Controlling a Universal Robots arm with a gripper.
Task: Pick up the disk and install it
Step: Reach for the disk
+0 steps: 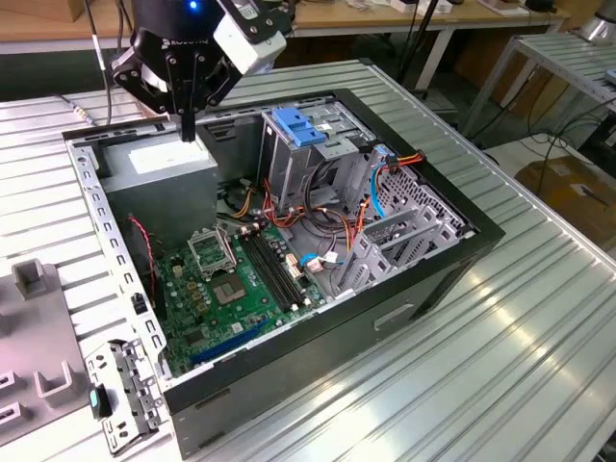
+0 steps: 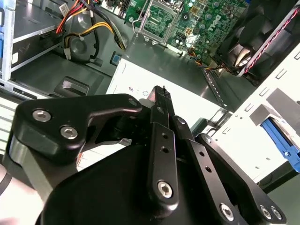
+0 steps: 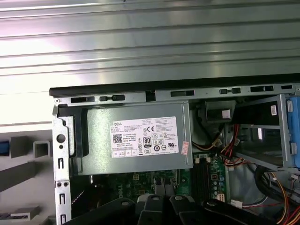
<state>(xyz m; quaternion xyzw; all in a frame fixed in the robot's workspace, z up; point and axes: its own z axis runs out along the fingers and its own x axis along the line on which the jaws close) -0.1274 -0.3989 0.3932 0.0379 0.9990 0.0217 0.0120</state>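
Note:
My gripper hangs over the grey power supply in the far corner of the open computer case. Its black fingers are shut together with nothing between them. The power supply's white label lies just below them. A bright blue edge shows in a pale grey holder outside the case wall, and the same blue edge appears in the first wrist view. It looks like the disk's carrier rail, but the rest of the disk is out of view.
Inside the case are a green motherboard, a tall metal cage with a blue plastic bracket on top, and bundles of coloured cables. Grey fixtures and a metal bracket lie on the slatted table at the exterior view's left.

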